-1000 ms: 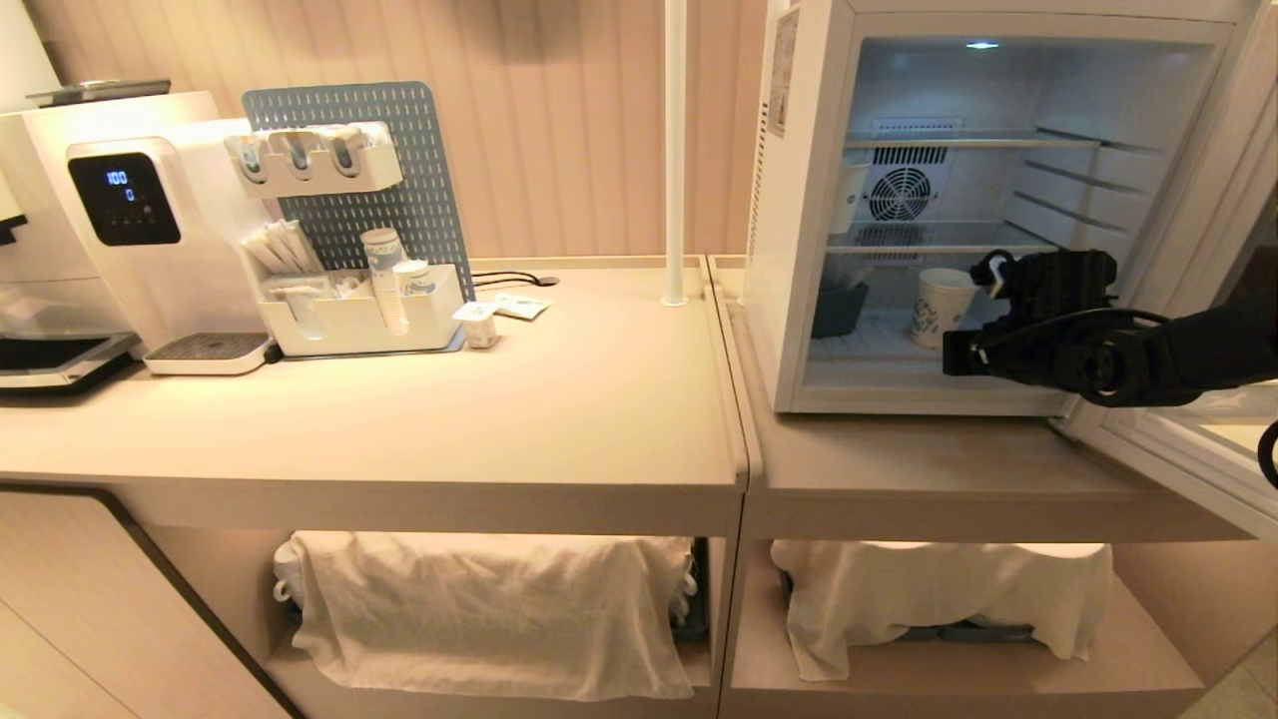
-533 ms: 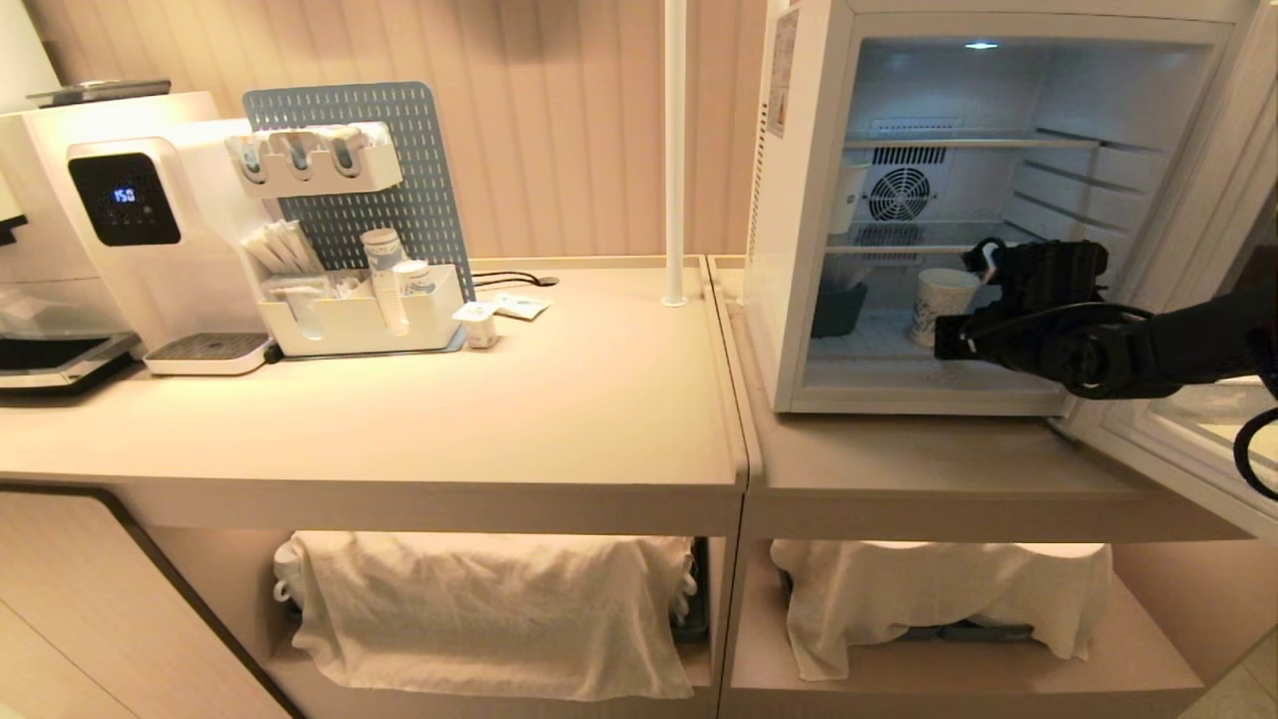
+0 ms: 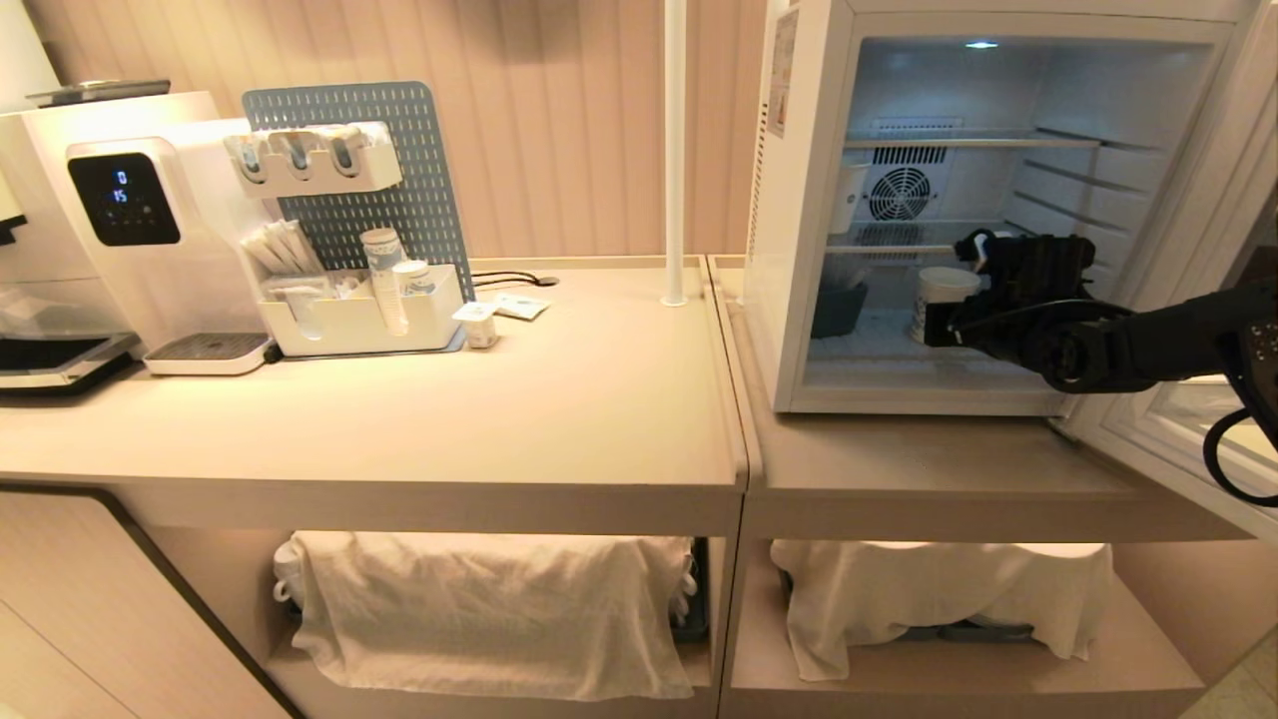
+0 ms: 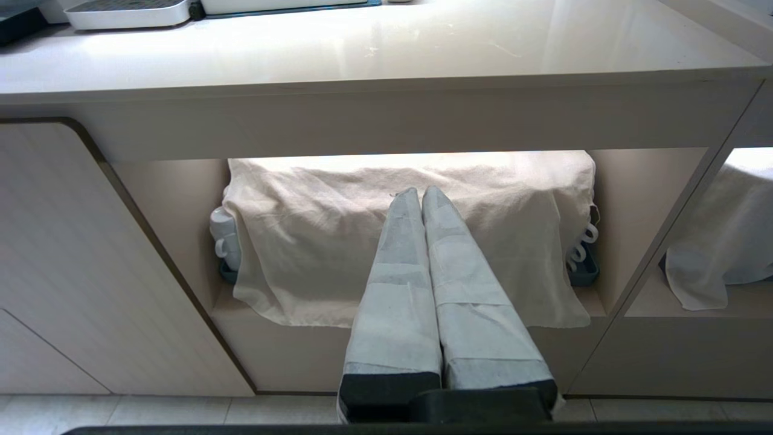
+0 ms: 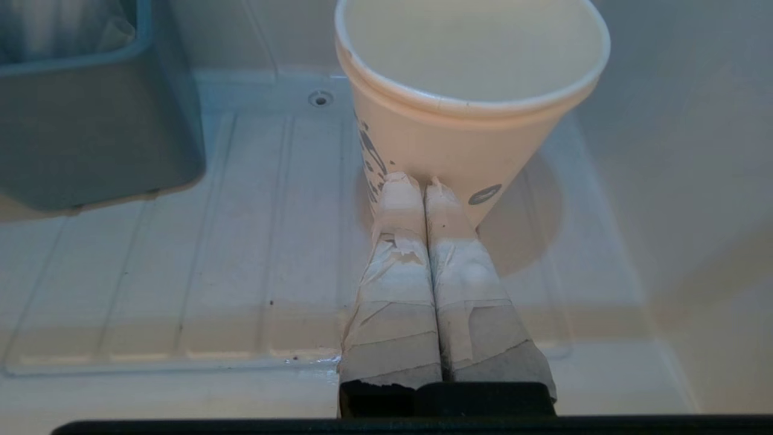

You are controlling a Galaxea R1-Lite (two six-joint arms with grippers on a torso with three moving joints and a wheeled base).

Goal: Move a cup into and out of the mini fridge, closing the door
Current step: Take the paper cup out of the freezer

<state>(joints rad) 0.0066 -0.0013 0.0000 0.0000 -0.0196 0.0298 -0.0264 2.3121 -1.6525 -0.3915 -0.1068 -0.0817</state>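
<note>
one cup (image 5: 471,90), one mini fridge (image 3: 799,250), two cloths (image 3: 489,609)

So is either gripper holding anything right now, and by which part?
Nothing is held. The right gripper is shut, its tips at the lower side of the cup inside the mini fridge, with no wall between them. The left gripper is shut, empty.

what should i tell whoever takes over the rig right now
Right gripper: shut, empty, inside the mini fridge, tips at the cup's lower side.
Left gripper: shut, parked below the counter, facing the cloth-covered shelf.
Cup stands upright on the fridge floor beside a grey bin.
Door is open.
Left to do: open the fingers, grasp the cup, take it out, close the door.
</note>
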